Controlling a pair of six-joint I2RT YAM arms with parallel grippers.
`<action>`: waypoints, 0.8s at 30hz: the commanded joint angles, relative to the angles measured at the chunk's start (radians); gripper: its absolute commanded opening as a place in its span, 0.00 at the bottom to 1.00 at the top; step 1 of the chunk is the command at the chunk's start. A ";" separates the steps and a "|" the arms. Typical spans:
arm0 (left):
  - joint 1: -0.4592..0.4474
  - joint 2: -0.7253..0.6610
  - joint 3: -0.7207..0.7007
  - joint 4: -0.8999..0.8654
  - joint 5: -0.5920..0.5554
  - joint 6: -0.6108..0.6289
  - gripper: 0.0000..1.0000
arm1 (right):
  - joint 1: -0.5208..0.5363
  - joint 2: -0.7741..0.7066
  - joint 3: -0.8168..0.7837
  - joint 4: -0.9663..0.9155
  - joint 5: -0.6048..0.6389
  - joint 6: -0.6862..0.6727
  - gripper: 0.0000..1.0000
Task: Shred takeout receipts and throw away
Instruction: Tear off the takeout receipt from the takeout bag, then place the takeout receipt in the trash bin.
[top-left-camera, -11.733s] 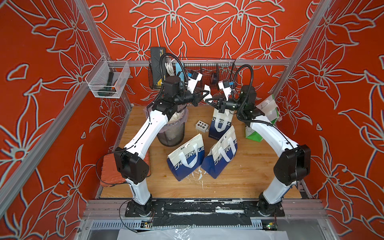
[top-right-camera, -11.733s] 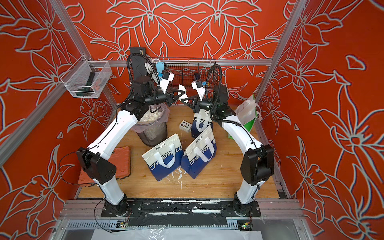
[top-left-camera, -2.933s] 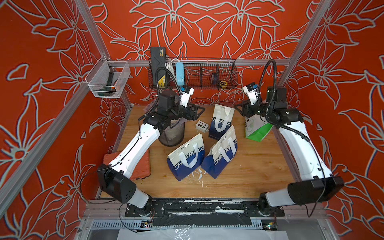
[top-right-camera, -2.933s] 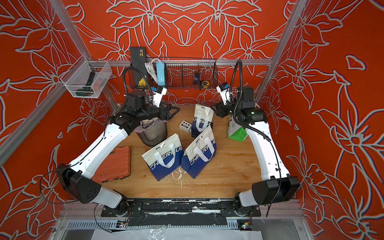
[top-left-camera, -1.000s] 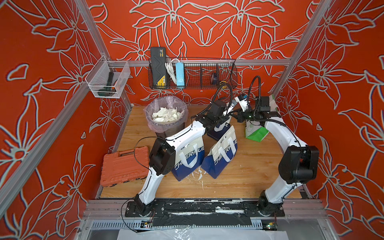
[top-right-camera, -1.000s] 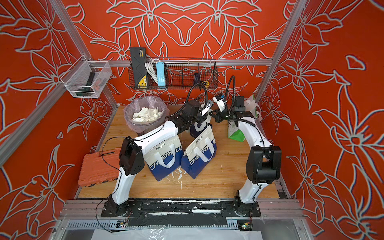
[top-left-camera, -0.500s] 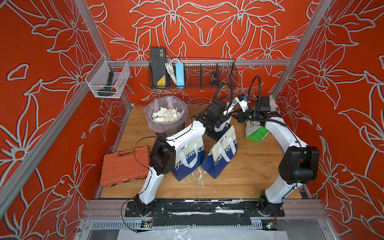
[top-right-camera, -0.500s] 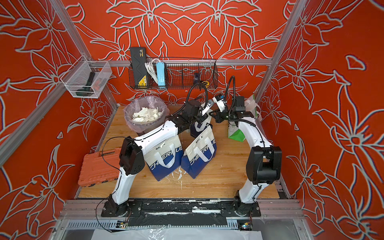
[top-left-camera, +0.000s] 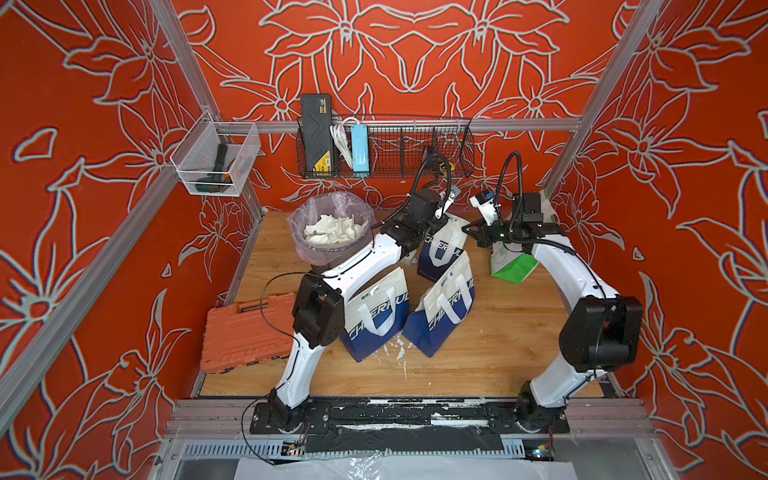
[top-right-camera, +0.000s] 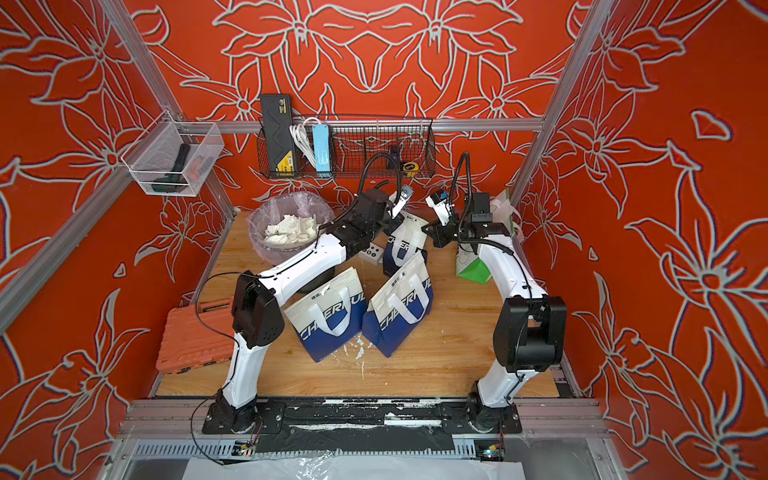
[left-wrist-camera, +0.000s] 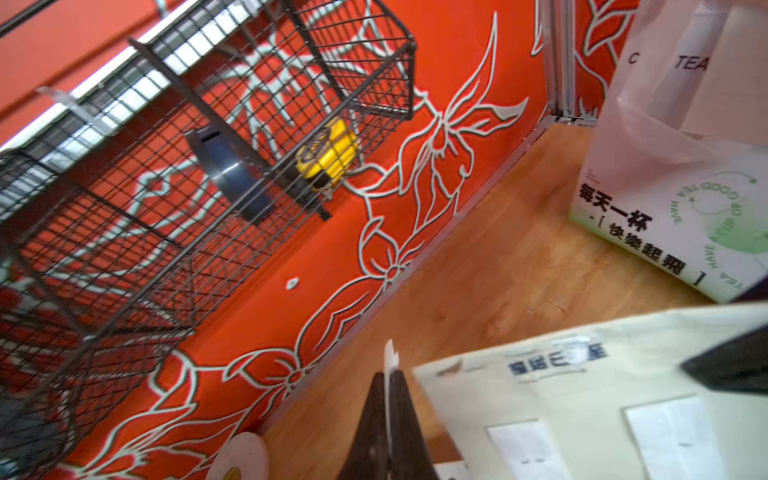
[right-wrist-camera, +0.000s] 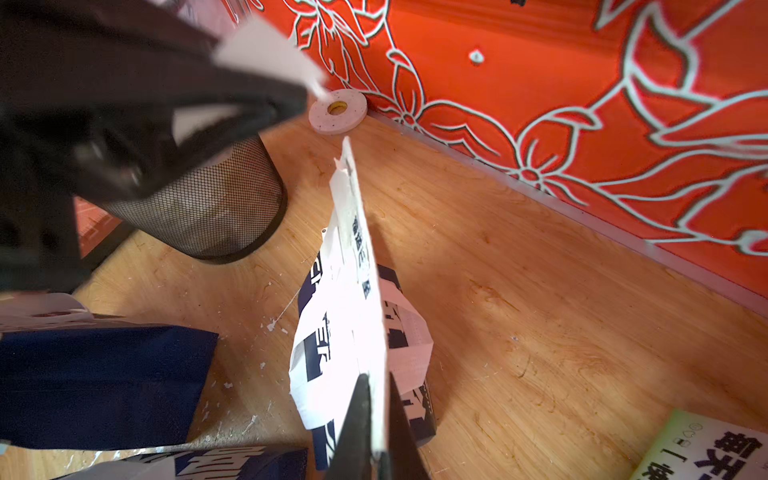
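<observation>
Wooden tabletop (left-wrist-camera: 498, 270); left gripper (left-wrist-camera: 388, 379) pinches a receipt (left-wrist-camera: 390, 358) seen edge-on.

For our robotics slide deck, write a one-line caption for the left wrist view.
Left gripper pinches a white paper slip edge-on beside a paper bag, wire basket on the red wall behind.

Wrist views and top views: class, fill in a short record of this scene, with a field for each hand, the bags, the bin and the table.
left hand: shut on a small white paper slip, probably a receipt piece
right hand: shut on the upper edge of the far CHERRUL bag
green bag: beside the right forearm
bin: lined, holds torn white paper
table: wooden, with white scraps near its middle
</observation>
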 joint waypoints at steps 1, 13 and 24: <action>0.016 -0.090 0.052 -0.060 0.030 -0.033 0.00 | -0.001 -0.018 -0.007 -0.015 -0.014 -0.006 0.02; 0.231 -0.398 -0.075 -0.419 0.159 -0.198 0.00 | -0.001 -0.108 0.027 0.060 -0.012 0.105 0.74; 0.494 -0.494 -0.226 -0.587 0.358 -0.380 0.12 | 0.003 -0.148 0.099 0.060 -0.039 0.192 0.74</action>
